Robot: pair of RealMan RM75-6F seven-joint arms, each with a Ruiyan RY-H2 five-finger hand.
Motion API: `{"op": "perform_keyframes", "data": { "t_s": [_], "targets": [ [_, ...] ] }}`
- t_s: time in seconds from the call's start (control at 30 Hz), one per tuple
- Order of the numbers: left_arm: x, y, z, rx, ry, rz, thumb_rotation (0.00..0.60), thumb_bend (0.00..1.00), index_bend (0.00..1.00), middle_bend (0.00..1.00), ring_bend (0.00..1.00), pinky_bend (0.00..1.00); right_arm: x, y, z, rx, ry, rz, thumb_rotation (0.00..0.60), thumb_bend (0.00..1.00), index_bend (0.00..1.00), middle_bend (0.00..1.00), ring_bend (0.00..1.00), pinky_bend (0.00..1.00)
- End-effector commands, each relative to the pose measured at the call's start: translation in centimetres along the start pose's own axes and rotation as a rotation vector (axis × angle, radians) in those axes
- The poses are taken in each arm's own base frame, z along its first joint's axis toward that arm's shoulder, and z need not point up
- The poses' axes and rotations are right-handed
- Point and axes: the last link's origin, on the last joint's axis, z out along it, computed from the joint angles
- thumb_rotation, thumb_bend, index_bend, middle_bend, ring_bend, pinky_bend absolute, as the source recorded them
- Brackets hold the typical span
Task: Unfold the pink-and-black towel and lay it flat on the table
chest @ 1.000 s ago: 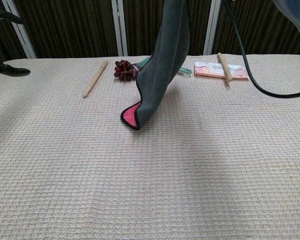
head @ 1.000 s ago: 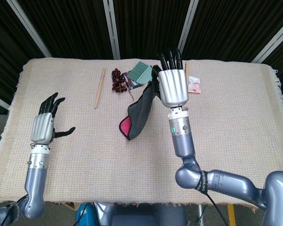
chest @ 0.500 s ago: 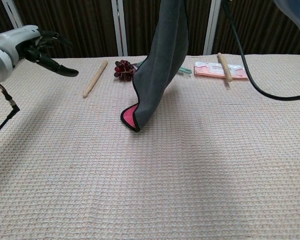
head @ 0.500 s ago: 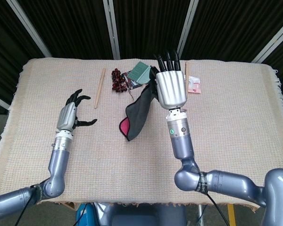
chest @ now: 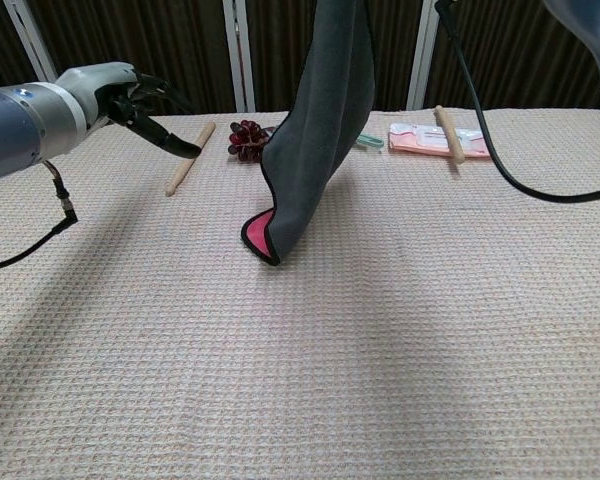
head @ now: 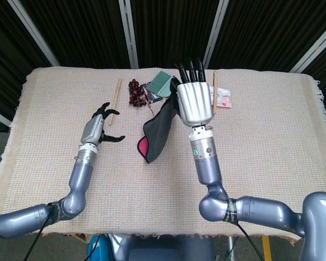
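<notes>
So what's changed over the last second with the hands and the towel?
The empty left hand moved in toward the hanging pink-and-black towel, fingers spread. The right hand still holds the towel up, drifting slightly left; its lower corner hangs above the table.

Place: a robot test room or lab, not a home.
Backdrop: dark curtain [head: 70,27] with metal frame bars [head: 129,32].
Counter: counter [head: 271,141] covered by beige woven cloth.
Wiring: black cable [chest: 500,150] hangs loose above the counter.
</notes>
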Motion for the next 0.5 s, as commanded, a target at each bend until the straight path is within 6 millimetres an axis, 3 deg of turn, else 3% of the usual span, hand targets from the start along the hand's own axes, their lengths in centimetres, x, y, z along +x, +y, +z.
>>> {"op": "perform_keyframes", "data": {
  "t_s": [0.03,0.2,0.5],
  "targets": [
    [0.0,1.4,1.0,0.006,-0.057,0.047,0.6,0.18,0.24,0.0,0.0,0.0,0.0,0.0,-0.1,-0.002,-0.003,-0.001,0.6,0.51,0.59,0.21,0.09,0.0],
    [0.0,3.4,1.9,0.006,-0.094,0.103,0.6,0.18,0.21,0.0,0.0,0.0,-0.3,0.0,-0.2,-0.004,-0.014,-0.004,0.6,0.51,0.59,0.21,0.09,0.0],
    [-0.5,5.9,2.6,0.016,-0.108,0.24,0.6,0.21,0.29,0.0,0.0,0.0,0.0,0.0,-0.3,-0.01,-0.023,0.005,0.6,0.51,0.59,0.21,0.09,0.0]
  ]
}}
